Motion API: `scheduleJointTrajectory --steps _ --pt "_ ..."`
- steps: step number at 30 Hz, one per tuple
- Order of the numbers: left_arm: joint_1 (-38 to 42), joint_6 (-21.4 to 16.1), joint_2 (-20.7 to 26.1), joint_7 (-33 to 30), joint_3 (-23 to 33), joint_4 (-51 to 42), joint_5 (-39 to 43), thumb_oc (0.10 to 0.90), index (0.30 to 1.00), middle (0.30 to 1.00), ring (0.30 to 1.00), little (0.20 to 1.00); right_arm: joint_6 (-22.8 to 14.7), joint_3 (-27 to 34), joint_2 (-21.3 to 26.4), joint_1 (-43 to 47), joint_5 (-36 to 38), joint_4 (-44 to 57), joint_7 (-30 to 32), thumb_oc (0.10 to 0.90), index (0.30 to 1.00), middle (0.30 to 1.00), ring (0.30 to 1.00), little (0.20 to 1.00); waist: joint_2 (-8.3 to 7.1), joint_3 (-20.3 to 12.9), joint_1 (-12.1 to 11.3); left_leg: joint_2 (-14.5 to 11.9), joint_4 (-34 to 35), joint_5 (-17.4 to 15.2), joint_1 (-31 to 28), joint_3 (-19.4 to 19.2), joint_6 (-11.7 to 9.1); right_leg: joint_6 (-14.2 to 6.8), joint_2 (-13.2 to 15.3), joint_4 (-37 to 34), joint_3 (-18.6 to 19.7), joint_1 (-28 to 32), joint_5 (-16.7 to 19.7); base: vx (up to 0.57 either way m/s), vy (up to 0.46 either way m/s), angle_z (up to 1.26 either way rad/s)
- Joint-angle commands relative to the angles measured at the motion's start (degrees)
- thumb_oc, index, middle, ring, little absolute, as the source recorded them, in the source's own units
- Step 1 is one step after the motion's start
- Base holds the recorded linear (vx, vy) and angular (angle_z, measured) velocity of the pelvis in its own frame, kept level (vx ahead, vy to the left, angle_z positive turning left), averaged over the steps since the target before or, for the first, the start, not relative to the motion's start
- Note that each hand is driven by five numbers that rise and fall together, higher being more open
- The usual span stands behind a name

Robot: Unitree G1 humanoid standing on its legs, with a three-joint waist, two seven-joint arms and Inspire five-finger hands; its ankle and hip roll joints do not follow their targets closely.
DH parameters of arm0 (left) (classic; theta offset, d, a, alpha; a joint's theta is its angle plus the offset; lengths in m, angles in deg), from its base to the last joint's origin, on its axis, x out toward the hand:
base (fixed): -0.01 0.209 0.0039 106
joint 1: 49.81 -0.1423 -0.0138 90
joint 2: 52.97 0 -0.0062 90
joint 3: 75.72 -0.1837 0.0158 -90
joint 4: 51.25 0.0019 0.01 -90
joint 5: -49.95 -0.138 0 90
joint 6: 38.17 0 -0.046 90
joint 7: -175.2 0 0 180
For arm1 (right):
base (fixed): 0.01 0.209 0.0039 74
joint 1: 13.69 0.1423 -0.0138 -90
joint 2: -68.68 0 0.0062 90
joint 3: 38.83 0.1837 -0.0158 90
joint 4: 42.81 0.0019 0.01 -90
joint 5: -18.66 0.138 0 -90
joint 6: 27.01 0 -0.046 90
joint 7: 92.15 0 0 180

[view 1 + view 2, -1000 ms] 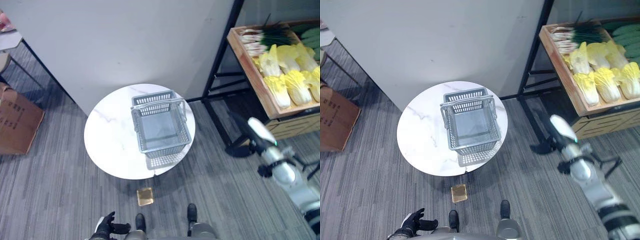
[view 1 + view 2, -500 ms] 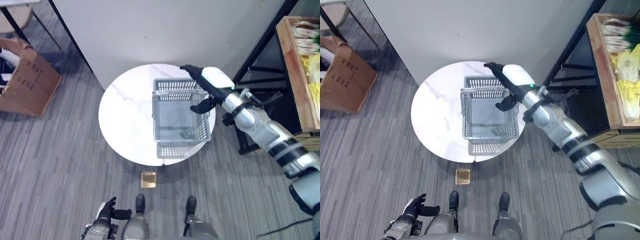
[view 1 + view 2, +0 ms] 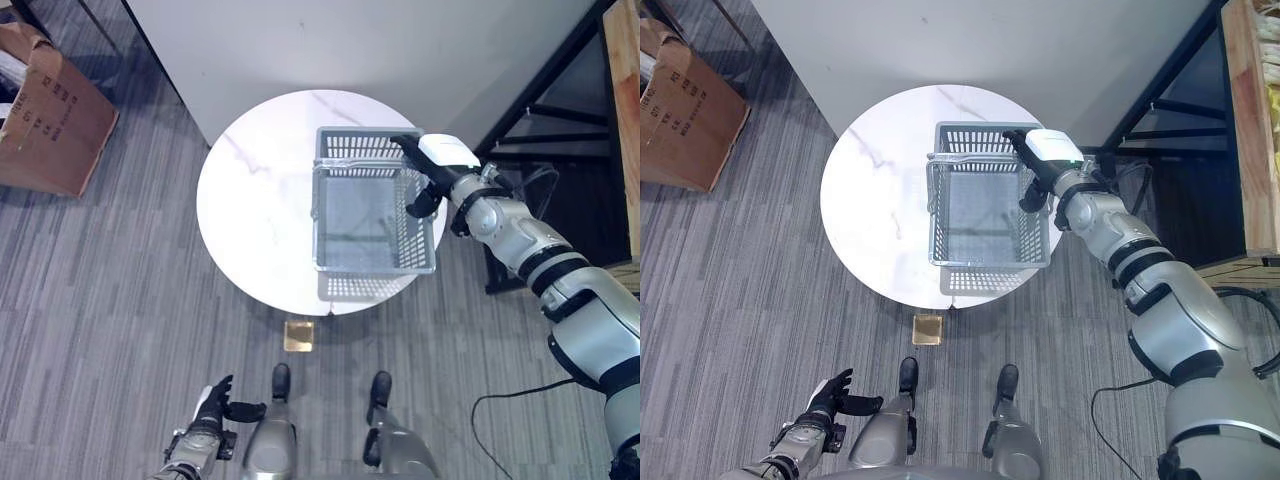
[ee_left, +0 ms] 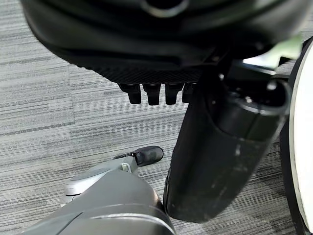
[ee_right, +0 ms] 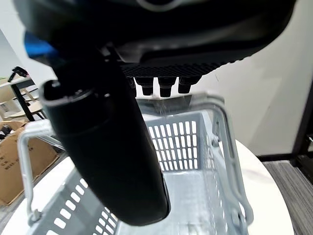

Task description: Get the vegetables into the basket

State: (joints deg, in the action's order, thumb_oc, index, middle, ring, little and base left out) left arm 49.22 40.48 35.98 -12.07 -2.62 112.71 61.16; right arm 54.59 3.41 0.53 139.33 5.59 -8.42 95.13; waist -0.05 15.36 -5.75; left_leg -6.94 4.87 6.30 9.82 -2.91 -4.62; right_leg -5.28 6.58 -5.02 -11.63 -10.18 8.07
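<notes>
The grey slotted plastic basket (image 3: pixel 372 212) sits right of centre in the frame on the round white marble-patterned table (image 3: pixel 255 210). The right hand (image 3: pixel 432 165) hovers over its upper right corner, fingers (image 5: pixel 167 84) straight, thumb apart, holding nothing. The left hand (image 3: pixel 212 405), lower left, hangs relaxed and empty above grey carpet (image 3: pixel 100 300).
</notes>
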Motion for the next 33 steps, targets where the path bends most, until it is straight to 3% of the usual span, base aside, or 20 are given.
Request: scheduleJointTrajectory --steps 1,4,5,6,7,20,24,33 --pt "-1.0 0.7 2.0 -1.5 -4.7 3.4 0.3 0.9 1.0 1.0 1.0 1.0 -0.8 -1.7 0.3 12.1 0.3 -2.0 3.5 0.9 1.0 1.0 1.0 1.0 -2.33 -0.6 -1.1 0.3 0.1 0.3 1.4 2.1 -2.4 -4.6 3.4 0.0 3.6 2.6 -1.5 0.01 0.01 0.1" --pt "-0.3 0.5 2.0 -2.0 -5.1 3.4 0.7 0.9 1.0 1.0 1.0 1.0 -0.6 -2.9 -1.0 13.1 -0.8 -3.0 3.9 0.9 1.0 1.0 1.0 1.0 -2.4 -0.2 -1.5 0.5 0.1 0.3 2.0 2.5 -2.4 -4.6 3.6 0.0 3.5 2.2 -1.4 -0.01 0.012 0.07" --pt "-0.2 0.4 2.0 -2.1 -5.0 3.3 0.9 0.9 1.0 1.0 1.0 1.0 -0.4 -2.8 -1.4 13.3 -0.9 -3.4 4.0 0.812 0.876 0.876 0.876 0.876 -2.43 -0.1 -1.6 0.6 0.1 0.3 2.0 2.5 -2.3 -4.6 3.6 0.0 3.6 2.1 -1.3 0.0 0.0 0.0" --pt "-0.1 0.4 2.0 -2.3 -5.0 3.3 1.1 0.9 1.0 1.0 1.0 1.0 -0.4 -2.9 -1.7 13.3 -1.1 -3.7 4.0 0.559 0.522 0.522 0.522 0.522 -2.41 -0.1 -1.7 0.6 0.1 0.3 2.0 2.5 -2.3 -4.7 3.6 0.0 3.6 2.1 -1.3 0.0 0.0 0.0" --pt "0.1 0.4 2.0 -2.4 -5.1 3.1 1.4 0.9 1.0 1.0 1.0 1.0 -0.2 -3.1 -2.2 13.3 -1.4 -4.2 4.2 0.4 0.3 0.3 0.3 0.3 -2.37 0.0 -1.8 0.7 0.1 0.3 2.1 2.6 -2.3 -4.7 3.6 0.0 3.6 2.0 -1.3 0.0 0.0 0.0" --pt "0.8 0.5 1.0 -2.7 -7.0 3.3 0.5 0.9 1.0 1.0 1.0 1.0 0.9 0.1 -5.7 8.7 -1.5 -17.9 3.9 0.4 0.3 0.3 0.3 0.3 -1.1 0.1 -3.3 1.5 0.1 0.2 1.8 3.5 -1.9 -4.9 4.2 0.0 3.0 2.7 -1.5 0.0 0.006 0.02" --pt "0.2 1.1 1.0 -1.9 -6.2 3.7 -0.9 0.9 1.0 1.0 1.0 1.0 0.3 3.3 -3.5 4.9 2.1 -14.2 3.5 0.4 0.3 0.3 0.3 0.3 -1.2 -0.5 -2.6 1.3 0.1 -0.3 0.8 3.0 -1.6 -4.9 4.2 0.0 3.5 3.2 -1.5 -0.01 0.01 0.04" --pt "-2.3 2.7 1.1 -0.2 -1.8 5.0 -3.1 0.9 1.0 1.0 1.0 1.0 -1.8 7.9 3.4 -3.0 10.2 14.0 -0.6 0.4 0.3 0.3 0.3 0.3 -2.2 -2.9 1.1 0.5 0.1 -1.7 -3.4 0.8 -1.6 -4.7 4.2 0.0 5.3 5.5 -1.9 0.02 0.012 -0.12"
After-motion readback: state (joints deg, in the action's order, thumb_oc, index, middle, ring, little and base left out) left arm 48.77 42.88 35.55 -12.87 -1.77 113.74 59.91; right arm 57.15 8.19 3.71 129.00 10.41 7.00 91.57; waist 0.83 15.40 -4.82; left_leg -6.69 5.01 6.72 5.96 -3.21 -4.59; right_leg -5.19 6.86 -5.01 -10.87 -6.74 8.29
